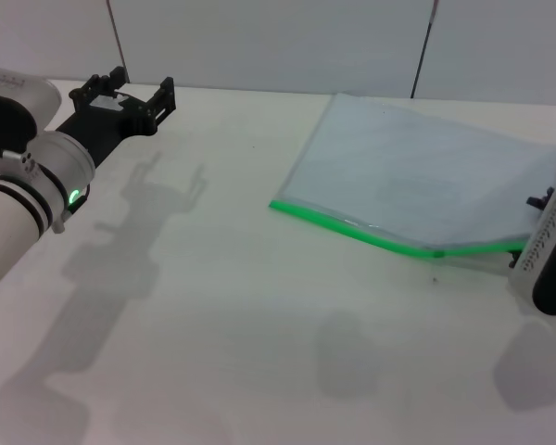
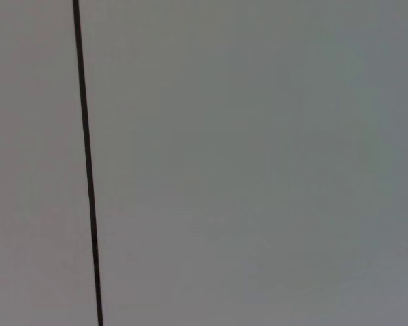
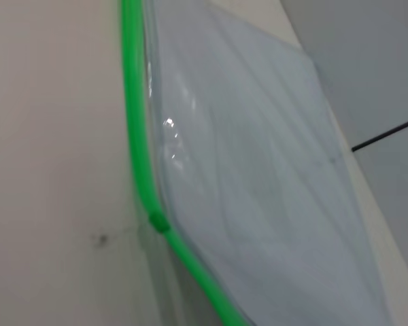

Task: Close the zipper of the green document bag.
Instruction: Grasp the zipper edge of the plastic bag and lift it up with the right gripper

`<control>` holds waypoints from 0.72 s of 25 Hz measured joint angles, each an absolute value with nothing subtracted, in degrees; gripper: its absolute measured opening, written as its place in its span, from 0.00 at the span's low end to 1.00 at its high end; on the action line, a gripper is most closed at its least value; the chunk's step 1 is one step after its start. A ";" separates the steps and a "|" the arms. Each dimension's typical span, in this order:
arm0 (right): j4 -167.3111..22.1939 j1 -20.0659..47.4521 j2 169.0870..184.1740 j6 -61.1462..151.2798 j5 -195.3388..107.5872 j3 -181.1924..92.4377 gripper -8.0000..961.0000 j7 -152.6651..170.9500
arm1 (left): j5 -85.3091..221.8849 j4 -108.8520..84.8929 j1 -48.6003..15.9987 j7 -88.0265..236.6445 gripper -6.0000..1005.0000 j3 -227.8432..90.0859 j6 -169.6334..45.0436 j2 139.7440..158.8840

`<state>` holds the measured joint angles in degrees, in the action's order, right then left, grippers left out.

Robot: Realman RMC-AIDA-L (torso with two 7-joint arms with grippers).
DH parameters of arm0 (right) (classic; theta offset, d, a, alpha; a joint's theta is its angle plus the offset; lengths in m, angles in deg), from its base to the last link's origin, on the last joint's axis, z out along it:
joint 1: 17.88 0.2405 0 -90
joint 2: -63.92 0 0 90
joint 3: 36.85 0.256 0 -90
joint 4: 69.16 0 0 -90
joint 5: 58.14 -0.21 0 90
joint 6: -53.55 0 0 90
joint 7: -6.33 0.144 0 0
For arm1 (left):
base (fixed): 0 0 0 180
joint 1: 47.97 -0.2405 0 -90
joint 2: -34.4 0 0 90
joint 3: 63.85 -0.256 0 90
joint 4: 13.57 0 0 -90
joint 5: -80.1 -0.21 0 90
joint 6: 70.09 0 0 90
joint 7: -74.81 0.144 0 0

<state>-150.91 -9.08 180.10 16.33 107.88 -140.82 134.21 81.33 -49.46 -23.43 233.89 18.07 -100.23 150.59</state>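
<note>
In the head and right wrist views, the zipper [image 3: 137, 156] slider [image 3: 158, 222] shows plainly.

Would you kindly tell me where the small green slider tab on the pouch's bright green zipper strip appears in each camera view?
Head view: the small green slider tab sits on the bright green zipper strip, near the right gripper.
Left wrist view: not in it.
Right wrist view: the tab sits at the strip's bend.
Shared landmark: the dark speck on the table beside the tab.
</note>
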 joint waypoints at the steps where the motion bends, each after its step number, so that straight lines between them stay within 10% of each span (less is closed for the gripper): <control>1: -151.01 -8.81 180.10 16.33 107.89 -140.80 0.65 134.21 | 81.33 -49.46 -23.41 233.89 0.72 18.06 -100.23 150.59; 18: -146.28 -1.84 179.80 13.60 108.00 -138.80 0.56 132.34 | 81.33 -49.88 -23.28 233.89 0.72 17.98 -100.23 150.68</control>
